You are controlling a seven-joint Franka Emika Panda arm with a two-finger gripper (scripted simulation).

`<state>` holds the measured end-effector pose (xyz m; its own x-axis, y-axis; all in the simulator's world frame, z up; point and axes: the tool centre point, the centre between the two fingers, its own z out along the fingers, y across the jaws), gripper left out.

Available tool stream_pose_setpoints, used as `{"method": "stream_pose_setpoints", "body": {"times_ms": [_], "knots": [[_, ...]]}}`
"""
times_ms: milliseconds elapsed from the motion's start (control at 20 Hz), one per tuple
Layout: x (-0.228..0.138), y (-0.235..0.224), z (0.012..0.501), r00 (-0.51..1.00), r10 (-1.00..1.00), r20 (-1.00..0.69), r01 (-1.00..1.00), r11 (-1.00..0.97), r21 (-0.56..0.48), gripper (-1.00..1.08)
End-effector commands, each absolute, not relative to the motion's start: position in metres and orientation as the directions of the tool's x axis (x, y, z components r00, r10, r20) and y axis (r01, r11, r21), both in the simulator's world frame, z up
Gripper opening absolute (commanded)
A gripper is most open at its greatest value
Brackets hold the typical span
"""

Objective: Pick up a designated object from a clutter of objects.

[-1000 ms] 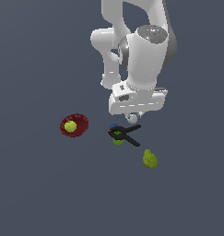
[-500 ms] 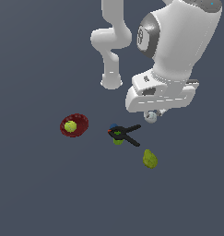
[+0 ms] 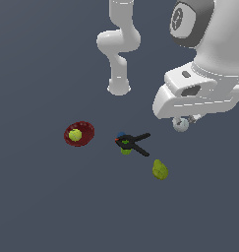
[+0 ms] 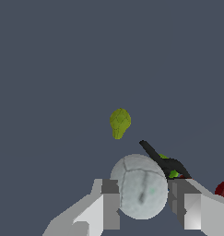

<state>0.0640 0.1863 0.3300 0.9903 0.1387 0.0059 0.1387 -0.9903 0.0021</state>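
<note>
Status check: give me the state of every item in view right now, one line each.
grey sphere: clamped between the fingers, lifted off the floor.
gripper: shut on the sphere, raised.
yellow-green ball: sitting inside the dark red bowl.
dark red bowl: upright on the floor.
black clamp: lying flat.
lumpy fruit: resting on the floor, apart from the clamp.

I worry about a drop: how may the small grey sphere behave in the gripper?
The grey sphere is round and smooth, so it could slip between the gripper fingers. It looks rigid, probably light. If released it would likely roll away.
</note>
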Motion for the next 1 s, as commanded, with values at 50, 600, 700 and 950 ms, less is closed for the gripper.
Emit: {"method": "stream_pose_setpoints", "body": {"times_ms": [50, 600, 700, 950], "knots": [[0.073, 0.197, 0.341, 0.99, 0.138, 0.004, 0.138, -0.99, 0.001, -1.0], [0.087, 0.213, 0.358, 0.991, 0.137, 0.0, 0.137, -0.991, 0.0, -1.0], [0.087, 0.214, 0.358, 0.991, 0.137, 0.0, 0.137, -0.991, 0.0, -1.0], [0.087, 0.214, 0.358, 0.991, 0.137, 0.0, 0.137, -0.991, 0.0, -1.0]]}}
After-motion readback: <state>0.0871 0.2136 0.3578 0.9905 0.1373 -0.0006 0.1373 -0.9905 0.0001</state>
